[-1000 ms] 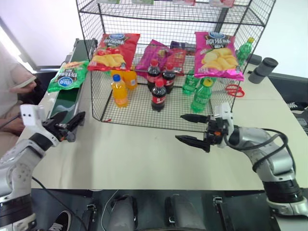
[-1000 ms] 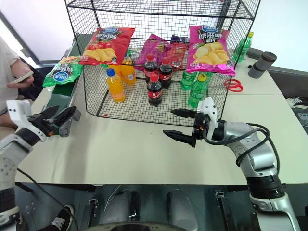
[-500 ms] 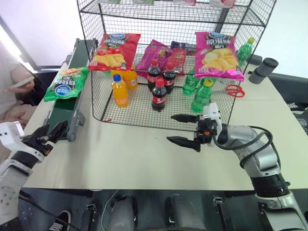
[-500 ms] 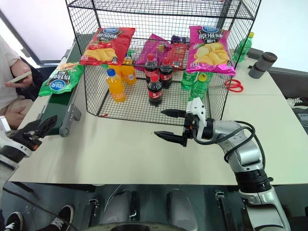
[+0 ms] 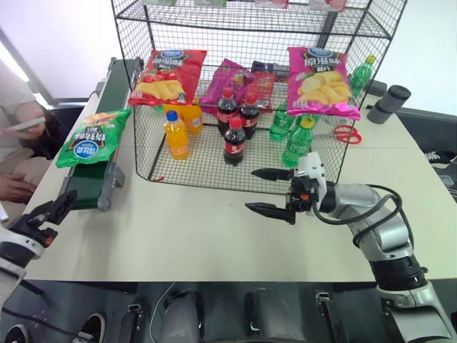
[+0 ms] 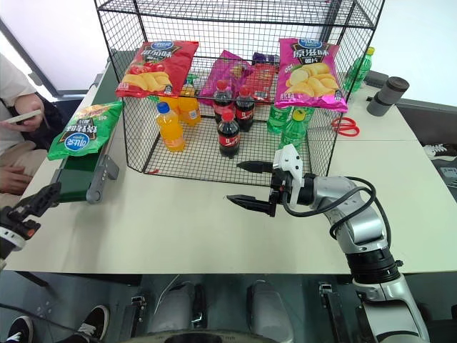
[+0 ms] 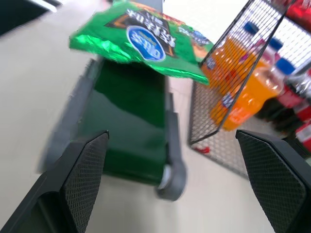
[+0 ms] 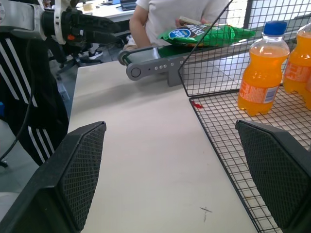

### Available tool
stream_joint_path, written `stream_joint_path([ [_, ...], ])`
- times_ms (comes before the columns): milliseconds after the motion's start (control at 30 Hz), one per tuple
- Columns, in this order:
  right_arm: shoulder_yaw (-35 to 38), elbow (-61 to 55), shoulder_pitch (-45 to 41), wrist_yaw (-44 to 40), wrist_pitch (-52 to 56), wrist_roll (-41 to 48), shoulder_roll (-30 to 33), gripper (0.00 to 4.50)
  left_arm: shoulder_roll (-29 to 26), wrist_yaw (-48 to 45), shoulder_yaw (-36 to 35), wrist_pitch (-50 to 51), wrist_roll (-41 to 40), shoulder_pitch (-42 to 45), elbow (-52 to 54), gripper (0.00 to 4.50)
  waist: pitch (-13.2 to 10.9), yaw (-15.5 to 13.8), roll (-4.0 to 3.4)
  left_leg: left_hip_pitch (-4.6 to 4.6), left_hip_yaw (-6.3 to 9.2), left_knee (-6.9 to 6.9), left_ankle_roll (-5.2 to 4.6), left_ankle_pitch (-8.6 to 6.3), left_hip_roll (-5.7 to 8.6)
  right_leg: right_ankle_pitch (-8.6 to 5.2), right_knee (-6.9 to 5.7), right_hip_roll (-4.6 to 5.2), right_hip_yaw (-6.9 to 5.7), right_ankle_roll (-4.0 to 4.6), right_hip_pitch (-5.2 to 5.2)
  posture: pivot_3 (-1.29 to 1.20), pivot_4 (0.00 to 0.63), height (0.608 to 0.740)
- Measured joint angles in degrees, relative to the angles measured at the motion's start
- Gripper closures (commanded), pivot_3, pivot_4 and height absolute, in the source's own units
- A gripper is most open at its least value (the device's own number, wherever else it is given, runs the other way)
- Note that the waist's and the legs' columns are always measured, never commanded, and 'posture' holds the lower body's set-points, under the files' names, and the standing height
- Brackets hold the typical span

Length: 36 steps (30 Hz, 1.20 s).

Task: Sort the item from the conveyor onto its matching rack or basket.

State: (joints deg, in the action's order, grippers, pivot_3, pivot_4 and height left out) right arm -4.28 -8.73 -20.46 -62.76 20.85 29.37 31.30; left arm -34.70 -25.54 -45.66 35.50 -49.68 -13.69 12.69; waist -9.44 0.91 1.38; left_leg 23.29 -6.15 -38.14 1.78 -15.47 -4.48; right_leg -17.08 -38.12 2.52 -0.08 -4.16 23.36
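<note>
Green crisp bag (image 5: 92, 137) lies on the conveyor (image 5: 96, 179), near its front end, beside the rack (image 5: 235, 86); my left gripper (image 5: 51, 213) and right gripper (image 5: 270, 191) both gape, holding nothing

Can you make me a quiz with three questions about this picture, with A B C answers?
1. Where is the green crisp bag?
A. on the conveyor
B. in the rack
C. in a gripper

2. How many orange drink bottles stand in the rack?
A. one
B. three
C. five

3. What is the right gripper doing?
A. squeezing a bottle
B. holding scissors
C. open, holding nothing

Answers: 1 A, the bag lies on the dark green belt. 2 B, three orange bottles stand together. 3 C, its fingers are spread over bare table.
</note>
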Motion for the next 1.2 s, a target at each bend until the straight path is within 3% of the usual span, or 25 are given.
stream_joint_path([
  [133, -0.5, 0.0, -0.1, -0.4, -0.3, -0.5, -0.1, 0.05, -4.9, -4.0, 5.2, -17.2, 18.1, -4.2, -0.3, 0.0, 0.0, -0.1, 0.06, 0.01, -0.03, 0.04, 0.01, -0.01, -0.02, -0.01, 0.05, 0.07, 0.01, 0.05, 0.01, 0.0, 0.15, 0.74],
  [333, -1.4, -0.1, -0.2, -2.9, 0.5, 0.1, 0.1, 0.05, -13.4, -4.2, 8.7, -48.7, 46.2, -10.1, -10.4, 0.0, 0.0, 0.1, 0.05, 0.04, -0.13, 0.19, -0.01, -0.03, -0.19, -0.11, 0.1, 0.28, 0.06, 0.26, 0.15, 0.0, 0.15, 0.74],
  [533, -2.4, -1.0, -0.4, -3.2, 1.0, 0.3, -0.9, 0.05, -17.7, 3.9, 11.6, -63.8, 63.6, -9.7, -20.3, 0.0, 0.0, 0.2, 0.03, 0.07, -0.17, 0.24, -0.01, -0.03, -0.21, -0.11, 0.09, 0.36, 0.06, 0.26, 0.2, 0.0, 0.15, 0.74],
  [833, -5.2, -3.7, 0.5, -2.3, 0.1, -0.5, -2.2, 0.05, -19.3, 12.9, 22.1, -70.4, 75.1, -1.0, -28.1, 0.0, 0.0, 0.1, 0.03, 0.08, -0.18, 0.24, -0.02, -0.03, -0.22, 0.01, 0.03, 0.32, 0.01, 0.04, 0.21, 0.0, 0.15, 0.74],
  [1200, -5.3, -5.2, 1.6, -0.6, 0.8, -0.4, -1.9, 0.05, -20.5, 15.9, 27.4, -71.7, 76.2, 4.1, -33.7, 0.0, 0.0, -0.2, 0.03, 0.08, -0.32, 0.19, -0.02, -0.02, -0.25, 0.03, -0.03, 0.14, -0.06, 0.0, 0.21, 0.0, 0.15, 0.74],
])
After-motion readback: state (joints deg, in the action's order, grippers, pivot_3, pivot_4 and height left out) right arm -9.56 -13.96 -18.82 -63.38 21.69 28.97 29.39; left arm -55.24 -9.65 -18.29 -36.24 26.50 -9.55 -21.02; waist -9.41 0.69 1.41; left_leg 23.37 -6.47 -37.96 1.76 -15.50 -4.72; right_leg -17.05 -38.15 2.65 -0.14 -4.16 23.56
